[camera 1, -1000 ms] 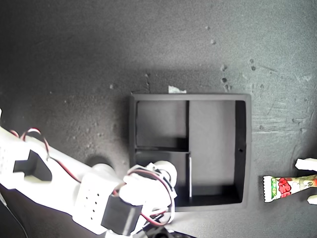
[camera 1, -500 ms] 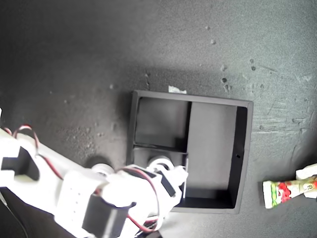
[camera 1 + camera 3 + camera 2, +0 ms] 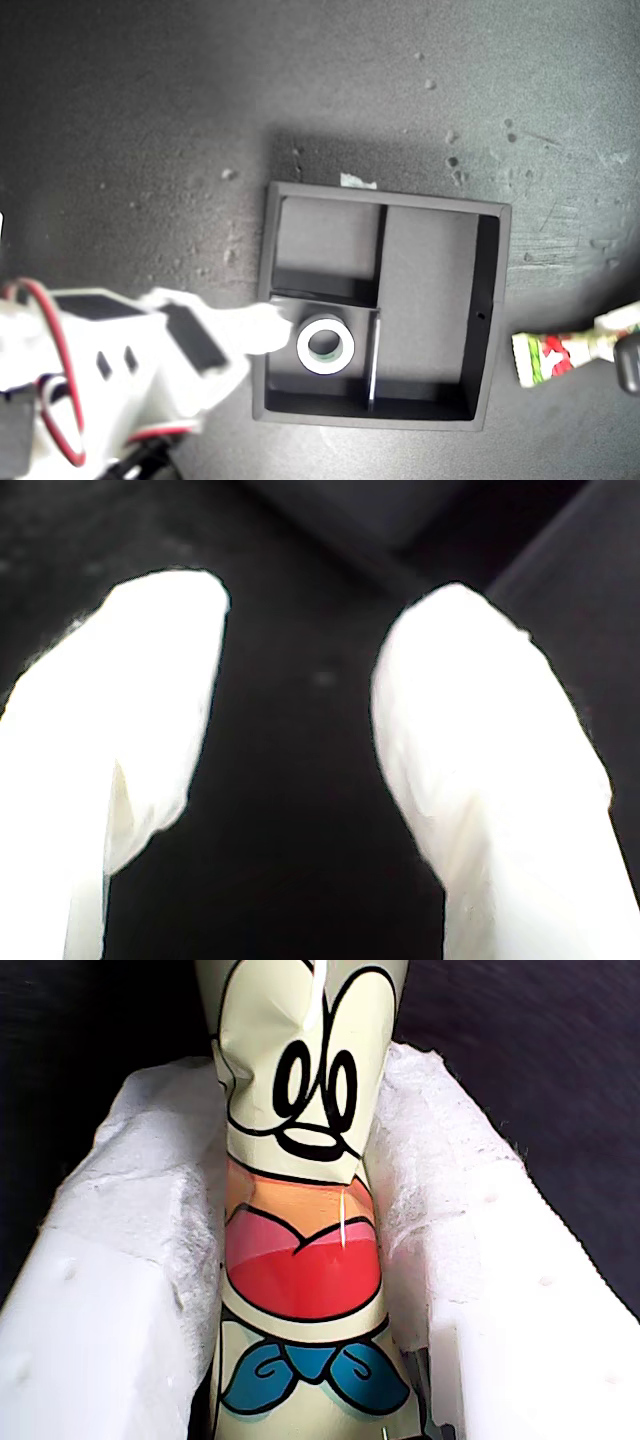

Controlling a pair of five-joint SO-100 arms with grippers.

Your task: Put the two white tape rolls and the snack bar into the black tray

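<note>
The black tray (image 3: 490, 300) lies in the middle of the exterior view. One white tape roll (image 3: 325, 345) rests flat in its lower small compartment; no other roll is in view. My second gripper (image 3: 262, 328) is at the tray's edge on the exterior view's left, just clear of the roll. In the second wrist view it (image 3: 300, 660) is open, with nothing between its fingers (image 3: 150, 680). The snack bar (image 3: 545, 357) hangs near the exterior view's right edge, outside the tray. My first gripper (image 3: 300, 1090) is shut on the snack bar (image 3: 300, 1260) with its white padded fingers.
The surface is a dark, speckled mat (image 3: 150, 120). A small pale scrap (image 3: 355, 181) sits against the tray's far rim. The tray's upper small compartment (image 3: 325, 240) and its long compartment (image 3: 425, 300) hold nothing.
My second gripper has let go of the tape roll and pulled back towards the exterior view's left, uncovering the roll in the tray. The held snack bar has moved a little towards the tray.
</note>
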